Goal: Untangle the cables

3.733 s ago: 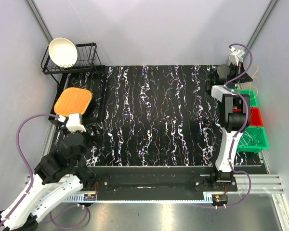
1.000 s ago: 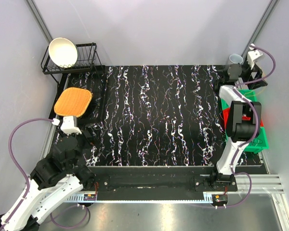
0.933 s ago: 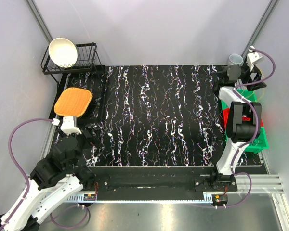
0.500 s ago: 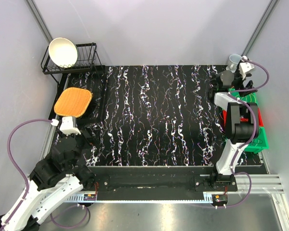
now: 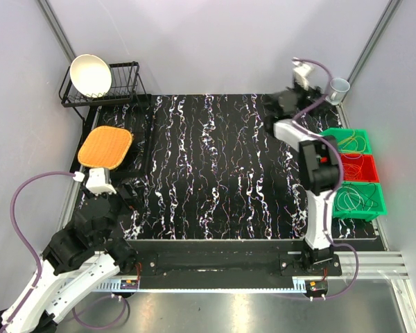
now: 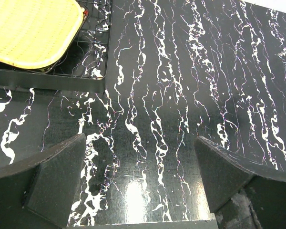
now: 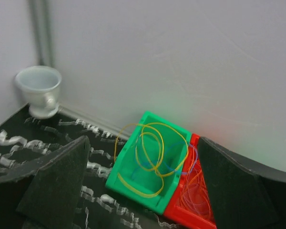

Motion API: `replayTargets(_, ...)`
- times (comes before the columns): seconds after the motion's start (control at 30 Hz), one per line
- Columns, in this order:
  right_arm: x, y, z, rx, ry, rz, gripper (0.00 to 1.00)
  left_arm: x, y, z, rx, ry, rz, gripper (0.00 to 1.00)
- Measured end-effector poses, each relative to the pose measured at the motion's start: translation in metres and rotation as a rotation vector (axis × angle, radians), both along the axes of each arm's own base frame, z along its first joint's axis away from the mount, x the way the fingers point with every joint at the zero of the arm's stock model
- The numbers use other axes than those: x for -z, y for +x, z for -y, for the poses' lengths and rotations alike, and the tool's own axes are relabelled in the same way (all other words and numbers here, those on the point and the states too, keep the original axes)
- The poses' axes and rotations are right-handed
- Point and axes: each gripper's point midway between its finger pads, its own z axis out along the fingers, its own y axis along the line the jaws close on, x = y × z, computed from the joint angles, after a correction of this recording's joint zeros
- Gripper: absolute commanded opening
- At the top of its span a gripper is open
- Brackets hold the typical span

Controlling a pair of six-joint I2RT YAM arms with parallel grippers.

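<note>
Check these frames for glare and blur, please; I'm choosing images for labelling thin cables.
Top external view: evenly lit and sharp, though the cables look very thin there. Left wrist view: sharp, with a white glare patch on the glossy table. Right wrist view: soft overall; the wall above the green bin picks up a green and red tint.

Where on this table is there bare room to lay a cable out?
The wide middle of the black marbled tabletop is bare, from the orange woven pad across to the right arm. Crowded: the right edge, with green and red plastic bins of looped cables, and the far-left black wire dish rack holding a white bowl.
</note>
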Motion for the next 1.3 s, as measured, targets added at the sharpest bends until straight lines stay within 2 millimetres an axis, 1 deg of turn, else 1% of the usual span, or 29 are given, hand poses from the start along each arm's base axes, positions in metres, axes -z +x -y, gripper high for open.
replayTargets(0.1, -0.009, 0.032, -0.054, -0.108, -0.082, -0.128, 1.0, 0.0, 0.0, -0.001, -0.002, 0.0, 0.001, 0.99)
replayTargets(0.13, -0.009, 0.041, -0.07, -0.14, -0.112, -0.164, 1.0, 0.0, 0.0, -0.001, -0.003, -0.001, 0.003, 0.99)
replayTargets(0.17, -0.007, 0.048, -0.082, -0.167, -0.138, -0.19, 1.0, -0.001, 0.0, -0.001, -0.004, -0.002, 0.004, 0.99)
replayTargets(0.23, -0.002, 0.063, -0.109, -0.231, -0.215, -0.296, 1.0, -0.002, -0.001, -0.002, -0.006, -0.006, 0.009, 0.99)
replayTargets(0.3, 0.009, 0.078, -0.129, -0.305, -0.271, -0.415, 1.0, -0.002, -0.001, -0.002, -0.007, -0.007, 0.012, 0.99)
replayTargets(0.33, 0.012, 0.089, -0.139, -0.358, -0.29, -0.462, 1.0, -0.002, -0.001, -0.002, -0.008, -0.007, 0.011, 0.99)
replayTargets(0.37, 0.017, 0.103, -0.15, -0.438, -0.296, -0.497, 1.0, -0.002, -0.001, -0.003, -0.01, -0.006, 0.012, 0.99)
replayTargets(0.4, 0.02, 0.119, -0.162, -0.553, -0.275, -0.526, 1.0, -0.002, -0.001, -0.003, -0.012, -0.006, 0.013, 0.99)
replayTargets(0.43, 0.022, 0.125, -0.168, -0.612, -0.244, -0.53, 1.0, -0.002, -0.001, -0.004, -0.013, -0.006, 0.014, 0.99)
replayTargets(0.5, 0.015, 0.126, -0.175, -0.703, -0.157, -0.514, 1.0, -0.003, -0.001, -0.004, -0.015, -0.009, 0.017, 0.99)
replayTargets(0.57, 0.005, 0.124, -0.18, -0.778, -0.07, -0.488, 1.0, -0.003, -0.001, -0.005, -0.018, -0.008, 0.019, 0.99)
replayTargets(0.67, -0.006, 0.116, -0.194, -0.925, 0.055, -0.462, 1.0, -0.003, -0.001, -0.005, -0.02, -0.009, 0.019, 0.99)
replayTargets(0.77, -0.012, 0.098, -0.213, -1.08, 0.189, -0.448, 1.0, -0.003, -0.001, -0.005, -0.02, -0.009, 0.019, 0.99)
replayTargets(0.87, -0.013, 0.072, -0.233, -1.204, 0.317, -0.433, 1.0, -0.003, -0.001, -0.005, -0.02, -0.008, 0.018, 0.99)
replayTargets(0.93, -0.013, 0.06, -0.239, -1.249, 0.368, -0.429, 1.0, -0.003, -0.001, -0.005, -0.02, -0.008, 0.019, 0.99)
replayTargets(1.0, -0.008, 0.045, -0.247, -1.297, 0.434, -0.429, 1.0, -0.003, -0.001, -0.005, -0.02, -0.008, 0.018, 0.99)
replayTargets(1.07, -0.003, 0.034, -0.252, -1.322, 0.488, -0.423, 1.0, -0.003, -0.001, -0.005, -0.02, -0.008, 0.018, 0.99)
replayTargets(1.13, 0.002, 0.024, -0.255, -1.339, 0.528, -0.407, 1.0, -0.003, -0.001, -0.005, -0.02, -0.008, 0.018, 0.99)
replayTargets(1.27, 0.013, -0.003, -0.256, -1.378, 0.598, -0.348, 1.0, -0.003, -0.001, -0.005, -0.02, -0.008, 0.018, 0.99)
replayTargets(1.3, 0.016, -0.012, -0.255, -1.388, 0.619, -0.318, 1.0, -0.003, -0.001, -0.005, -0.02, -0.008, 0.018, 0.99)
